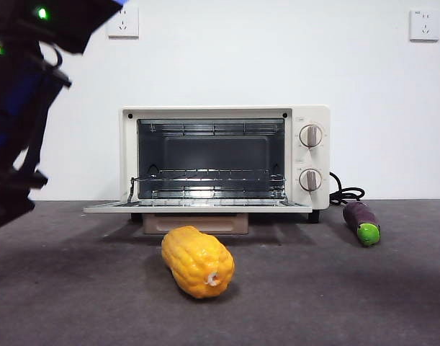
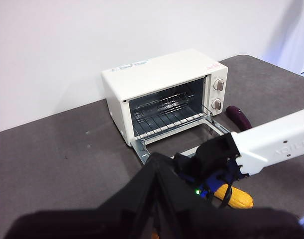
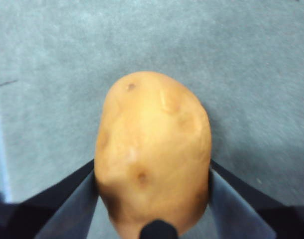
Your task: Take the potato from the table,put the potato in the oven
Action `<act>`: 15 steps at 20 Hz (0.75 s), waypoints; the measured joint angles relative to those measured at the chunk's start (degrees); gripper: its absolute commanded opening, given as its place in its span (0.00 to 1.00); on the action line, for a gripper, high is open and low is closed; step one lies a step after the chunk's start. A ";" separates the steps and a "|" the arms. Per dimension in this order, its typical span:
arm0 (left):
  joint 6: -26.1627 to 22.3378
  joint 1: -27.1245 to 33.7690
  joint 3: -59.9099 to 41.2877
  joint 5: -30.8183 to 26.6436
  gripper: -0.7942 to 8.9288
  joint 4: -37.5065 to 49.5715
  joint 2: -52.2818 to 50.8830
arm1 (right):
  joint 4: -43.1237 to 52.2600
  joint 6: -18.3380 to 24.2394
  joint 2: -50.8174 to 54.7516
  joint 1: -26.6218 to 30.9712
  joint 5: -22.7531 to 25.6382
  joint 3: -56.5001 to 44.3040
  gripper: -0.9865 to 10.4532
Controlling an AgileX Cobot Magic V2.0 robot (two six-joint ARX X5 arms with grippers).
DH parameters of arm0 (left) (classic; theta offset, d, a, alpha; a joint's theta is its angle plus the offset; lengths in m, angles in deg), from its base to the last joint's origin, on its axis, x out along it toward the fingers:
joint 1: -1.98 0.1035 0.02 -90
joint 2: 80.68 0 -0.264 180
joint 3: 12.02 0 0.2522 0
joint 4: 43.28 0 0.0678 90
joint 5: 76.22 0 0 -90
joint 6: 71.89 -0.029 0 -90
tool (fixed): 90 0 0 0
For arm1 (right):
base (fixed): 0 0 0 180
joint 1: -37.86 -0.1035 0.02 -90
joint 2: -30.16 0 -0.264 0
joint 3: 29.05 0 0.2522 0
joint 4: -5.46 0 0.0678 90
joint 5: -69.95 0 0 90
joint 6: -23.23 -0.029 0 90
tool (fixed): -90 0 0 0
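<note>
Brownish-orange potato [image 3: 152,152] sitting clamped between both black jaws of the right hand [image 3: 152,199], pressed on either flank, dark grey desk [image 3: 251,59] showing behind it. Judging the grip as firm and centred, chosen so the round body cannot roll free on the way to the oven [image 1: 225,160].

Standing with door dropped flat toward the viewer, wire rack bare inside, cavity wide and unobstructed. Lying on the desk just in front of the oven door: yellow corn [image 1: 197,261], partly blocking a low straight approach. Resting beside the oven's knob side, near its black cord: purple eggplant [image 1: 362,222], well clear of the opening.

Suggesting a path above the corn and over the door's front edge, entering level with the rack.

Waiting back from the oven: left hand [image 2: 156,209], seen only as a dark mass, jaws shut on nothing.
</note>
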 measured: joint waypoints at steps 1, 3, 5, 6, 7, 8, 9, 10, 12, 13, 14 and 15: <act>0.00 0.00 0.00 0.02 0.08 0.00 0.00 | -3.65 -0.22 -0.02 0.04 0.00 2.80 0.14; 0.00 0.00 0.00 0.02 0.08 0.00 0.00 | -11.98 -0.39 -0.02 0.11 0.11 9.86 0.14; 0.00 0.00 0.00 0.00 0.08 0.00 0.00 | -21.18 -0.37 -0.02 0.48 0.96 18.49 0.14; 0.00 0.00 0.00 0.02 0.08 0.00 0.00 | -24.98 -0.37 -0.02 0.81 1.66 22.82 0.14; 0.00 0.00 0.00 0.02 0.08 0.02 0.00 | -28.24 -0.37 -0.02 1.05 2.80 26.95 0.14; 0.00 0.00 0.00 0.00 0.08 0.00 0.00 | -30.97 -0.37 -0.02 1.44 3.69 30.86 0.14; 0.00 0.00 0.00 0.00 0.08 0.00 0.00 | -33.24 -0.37 -0.02 1.90 4.70 34.56 0.14; 0.02 0.00 0.00 0.02 0.08 0.00 0.00 | -35.41 -0.37 -0.02 2.45 5.64 38.01 0.14; 0.04 0.00 0.00 0.02 0.08 0.00 0.00 | -39.91 -0.39 -0.02 3.23 8.46 43.82 0.14; 0.20 0.00 0.00 0.00 0.08 0.00 0.00 | -42.66 -0.42 -0.02 3.74 10.32 46.07 0.14; 0.46 0.00 0.00 0.02 0.08 0.00 0.00 | -43.50 -0.81 0.02 3.98 12.46 47.32 0.14; 0.52 0.00 -0.02 0.04 0.08 -0.02 0.00 | -43.52 -1.57 0.13 4.04 14.60 47.89 0.14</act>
